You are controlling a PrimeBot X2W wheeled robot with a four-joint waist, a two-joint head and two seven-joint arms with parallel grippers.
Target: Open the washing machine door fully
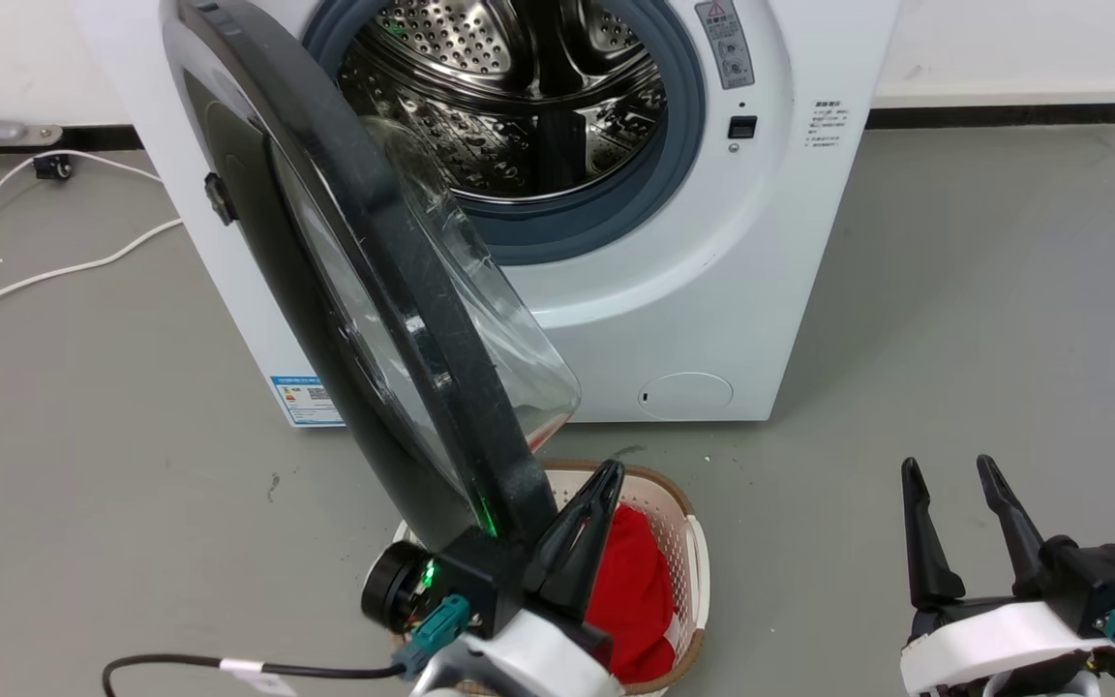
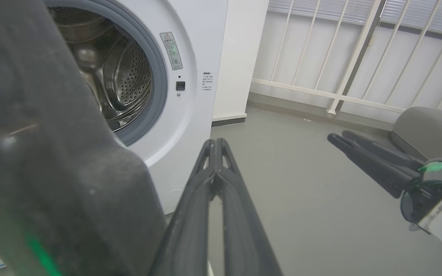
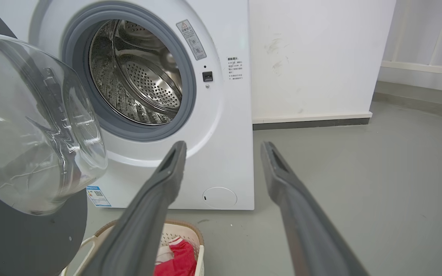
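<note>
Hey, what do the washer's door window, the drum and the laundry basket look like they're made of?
Door window: clear glass or hard plastic, glossy; see-through, with bright reflections. Drum: polished steel, judging by its mirror shine and punched holes. Laundry basket: probably matte beige plastic, with a moulded lattice wall and a browner rim.

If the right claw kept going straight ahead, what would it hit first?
Probably the washing machine, on its white front beside the drum opening; nothing nearer shows ahead of the right gripper.
</note>
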